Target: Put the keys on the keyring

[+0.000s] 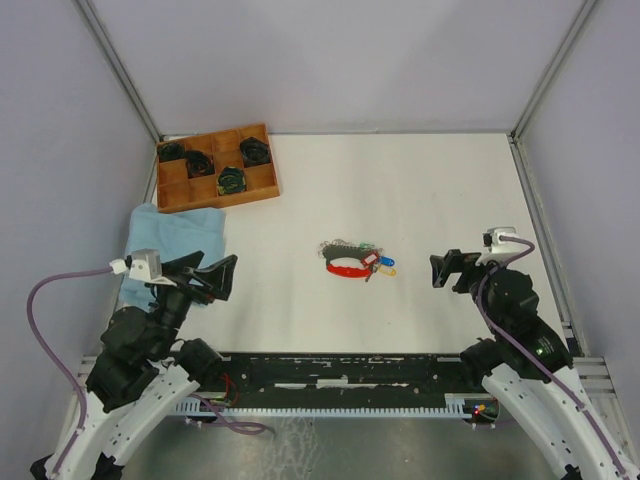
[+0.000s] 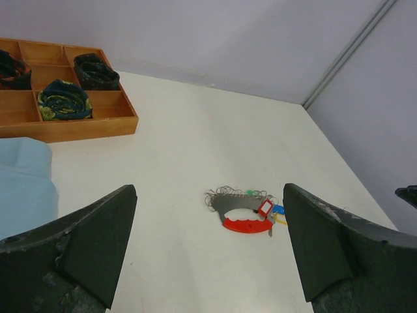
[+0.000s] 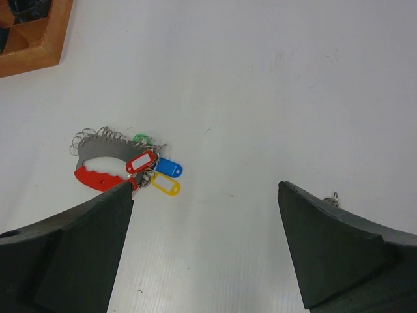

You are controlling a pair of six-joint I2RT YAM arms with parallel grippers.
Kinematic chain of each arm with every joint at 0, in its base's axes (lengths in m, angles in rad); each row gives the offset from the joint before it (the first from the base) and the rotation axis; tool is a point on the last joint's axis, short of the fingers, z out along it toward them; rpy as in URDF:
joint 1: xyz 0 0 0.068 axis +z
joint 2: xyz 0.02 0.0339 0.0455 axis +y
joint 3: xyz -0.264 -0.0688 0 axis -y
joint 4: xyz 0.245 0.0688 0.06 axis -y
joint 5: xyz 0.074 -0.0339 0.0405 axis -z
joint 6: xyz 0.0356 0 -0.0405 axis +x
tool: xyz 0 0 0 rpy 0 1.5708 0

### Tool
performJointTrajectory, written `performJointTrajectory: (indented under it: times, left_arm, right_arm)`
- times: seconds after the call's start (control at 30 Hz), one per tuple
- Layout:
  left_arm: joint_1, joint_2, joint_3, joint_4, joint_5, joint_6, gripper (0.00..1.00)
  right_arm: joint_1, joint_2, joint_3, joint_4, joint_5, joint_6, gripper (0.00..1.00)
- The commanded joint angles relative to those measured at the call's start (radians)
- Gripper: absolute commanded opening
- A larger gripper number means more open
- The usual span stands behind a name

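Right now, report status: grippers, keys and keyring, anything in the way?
Left gripper open, empty. Right gripper open, empty. Keys bunched against keyring mid-table, untouched. Nothing blocking either approach; tray and cloth far left.

The top view looks down from behind over the whole table [image 1: 450, 200]. Both wrist views look low across it, sharing the keyring [image 2: 246, 225].

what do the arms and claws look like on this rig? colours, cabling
Both alike: left arm and right arm have white lower shells and black joints. Each wrist carries a small white camera with a lilac cable looping back. The left claw and right claw: dark, wedge-shaped fingers, scuffed edges.
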Motion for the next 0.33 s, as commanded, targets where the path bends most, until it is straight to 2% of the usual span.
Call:
performJointTrajectory:
  times: [0.0, 0.3]
  left_arm:
    - [0.004, 0.029, -0.004, -0.005, 0.046, 0.082, 0.99]
    - [0.003, 0.027, -0.001, -0.025, 0.016, 0.098, 0.99]
  right_arm:
    - [0.0, -0.016, 0.034, -0.006, 0.022, 0.015, 1.0]
    - [-0.001, -0.01, 0.04, -0.004, -0.007, -0.002, 1.0]
